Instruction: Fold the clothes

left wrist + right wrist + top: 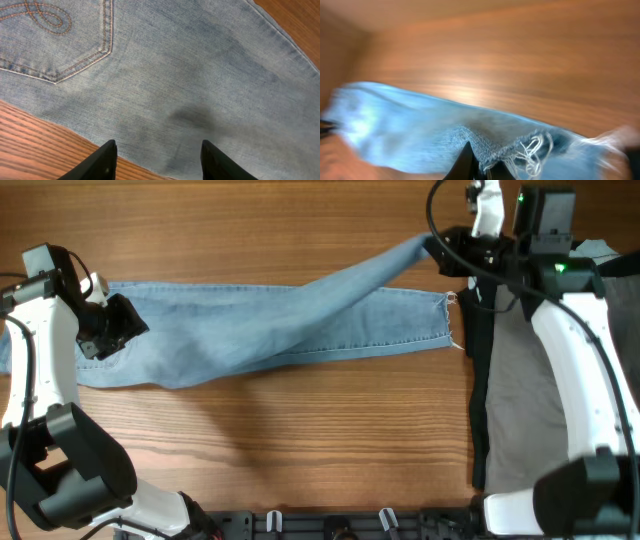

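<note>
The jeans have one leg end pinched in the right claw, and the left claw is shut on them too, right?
Not quite. The left claw is open, spread wide over the jeans, as the left wrist view shows. The right claw does pinch one leg end.

Across the whole view, a brown wooden table [300, 450], grain running left to right. At the right side, lying flat on it, wide grey trousers [525, 390], stretched from far to near. Along their left edge, touching them or tucked under, a black garment [479, 410], visible only as a narrow dark strip. At the near edge, a dark rail [330, 528] with small pale hooks
</note>
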You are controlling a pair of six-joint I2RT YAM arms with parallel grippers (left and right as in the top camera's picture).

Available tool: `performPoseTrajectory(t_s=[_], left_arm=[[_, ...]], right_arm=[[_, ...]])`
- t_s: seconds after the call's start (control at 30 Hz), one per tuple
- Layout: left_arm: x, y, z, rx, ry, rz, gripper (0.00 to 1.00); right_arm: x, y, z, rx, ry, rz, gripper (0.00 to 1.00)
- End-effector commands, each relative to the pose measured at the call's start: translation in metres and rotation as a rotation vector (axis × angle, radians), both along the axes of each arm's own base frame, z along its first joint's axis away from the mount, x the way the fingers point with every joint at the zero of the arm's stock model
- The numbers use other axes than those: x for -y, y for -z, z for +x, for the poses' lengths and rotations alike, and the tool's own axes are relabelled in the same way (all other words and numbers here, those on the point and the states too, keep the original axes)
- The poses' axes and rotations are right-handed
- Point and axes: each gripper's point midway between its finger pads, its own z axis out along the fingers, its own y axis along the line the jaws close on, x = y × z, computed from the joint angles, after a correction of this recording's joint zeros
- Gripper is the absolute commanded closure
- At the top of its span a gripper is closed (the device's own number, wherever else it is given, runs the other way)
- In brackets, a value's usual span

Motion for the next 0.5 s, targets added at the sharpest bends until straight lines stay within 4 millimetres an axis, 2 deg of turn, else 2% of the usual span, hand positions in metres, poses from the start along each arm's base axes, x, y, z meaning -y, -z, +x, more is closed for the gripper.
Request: performPoseTrajectory(t_s=[0.0,0.03,0.1,0.13,0.17,0.23,0.3,0.33,0.43,0.47], left_arm=[[0.002,0.001,0.002,0.005,0.006,-0.004,0.46],[0.003,0.001,0.001,0.000,0.007,-0.009,0.47],[0.012,0.000,-0.003,-0.006,0.047,-0.050,0.50],[0.031,-0.002,-0.013,-0.033,0.081,-0.142,0.55],[0.041,-0.001,-0.023,-0.072,0.104,-0.173,0.59],[0.056,0.006,-0.037,-0.136,0.128,-0.202,0.60],[0.082,0.031,-0.058,-0.225,0.158,-0.230,0.58],[0.087,0.046,-0.065,-0.256,0.120,-0.233,0.55],[0.092,0.083,-0.090,-0.328,-0.015,-0.253,0.51],[0.092,0.092,-0.092,-0.319,-0.027,-0.250,0.50]], right_arm=[[0.041,0.063,0.014,-0.095,0.039,-0.195,0.96],[0.041,0.082,0.015,-0.144,0.036,-0.192,0.96],[0.041,0.105,0.014,-0.218,0.053,-0.175,0.96],[0.042,0.121,0.010,-0.296,0.095,-0.143,0.95],[0.042,0.123,0.010,-0.312,0.113,-0.130,0.96],[0.042,0.122,0.009,-0.321,0.129,-0.120,0.96],[0.041,0.126,0.002,-0.368,0.145,-0.108,0.96],[0.041,0.128,-0.002,-0.385,0.140,-0.112,0.96],[0.042,0.130,-0.008,-0.409,0.139,-0.118,0.95],[0.042,0.130,-0.008,-0.411,0.139,-0.117,0.95]])
